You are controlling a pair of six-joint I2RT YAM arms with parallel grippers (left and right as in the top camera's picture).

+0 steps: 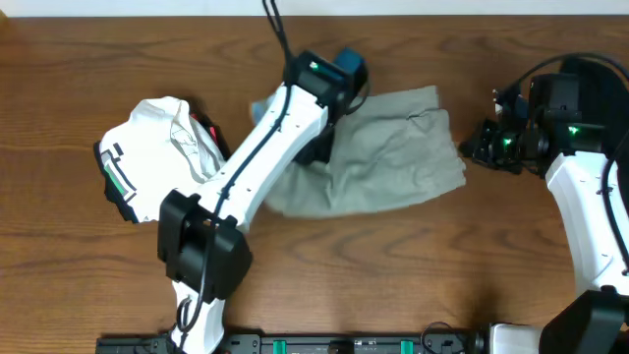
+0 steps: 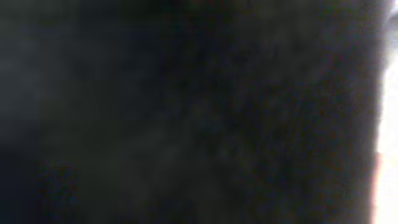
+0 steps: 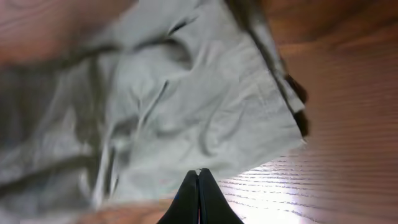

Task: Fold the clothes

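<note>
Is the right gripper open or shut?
Shut: the right gripper has its fingers pressed together, nothing between them, at the edge of the shorts.

Matt cotton shorts [image 1: 393,147] (creased) on glossy wood-grain table [image 1: 79,275]

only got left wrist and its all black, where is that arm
Observer: Overhead shows the left end effector holding up the left part of the shorts, so the lens is probably right up against cloth.
Operator: ok and wheres the right one
Observer: The right end effector is shut and holds nothing, just off the shorts' right edge.
</note>
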